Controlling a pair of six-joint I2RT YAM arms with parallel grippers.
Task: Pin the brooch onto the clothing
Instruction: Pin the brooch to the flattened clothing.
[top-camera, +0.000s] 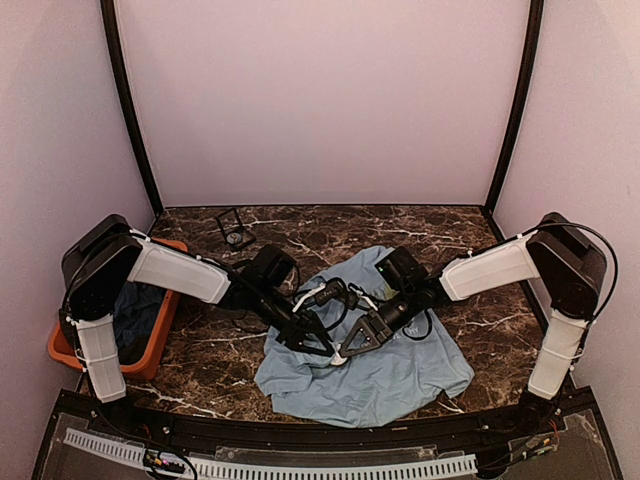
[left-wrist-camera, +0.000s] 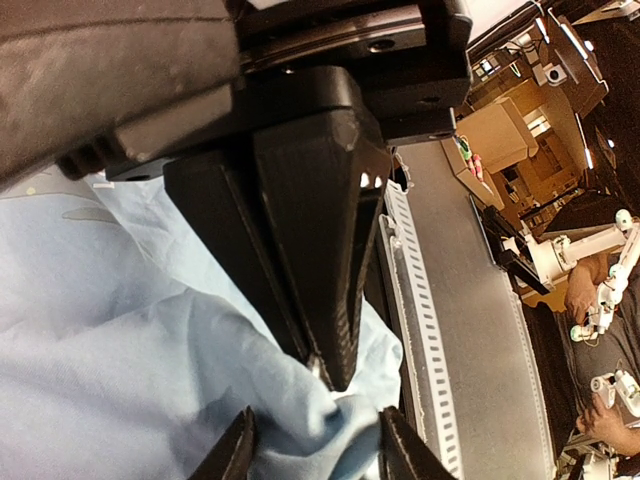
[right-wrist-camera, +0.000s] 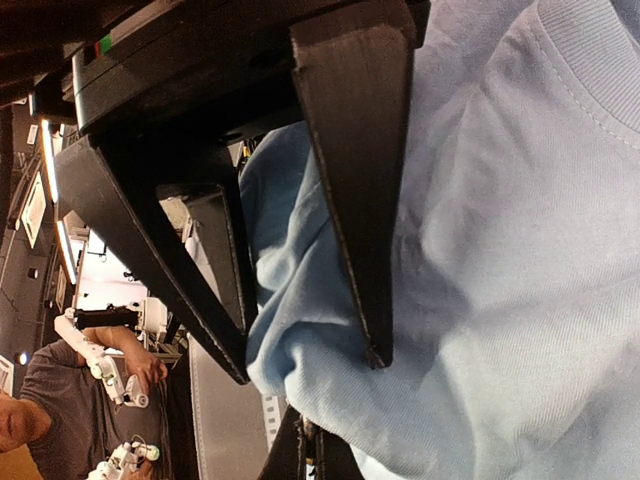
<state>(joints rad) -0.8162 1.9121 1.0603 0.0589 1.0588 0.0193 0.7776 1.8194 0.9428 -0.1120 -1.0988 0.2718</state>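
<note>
The left gripper (right-wrist-camera: 308, 366) has a bunched-up fold of the light blue T-shirt (top-camera: 400, 385) between its two fingers (right-wrist-camera: 360, 200) and seems to squeeze it. The right gripper (left-wrist-camera: 329, 372) is pressed tight together, with its tips right at that fold. A tiny grey bit peeks out at those tips. It looks like the brooch (left-wrist-camera: 318, 364), but it is too small to be sure.

A few things could go wrong from here. The brooch is very small, so it could slip out of the tips and drop into the folds of the T-shirt, where it is hard to find. The cloth is soft, so the fold could slide out of the left gripper when the right one pushes. Then the pin has nothing firm to go into. The two grippers are also very close and could bump.
</note>
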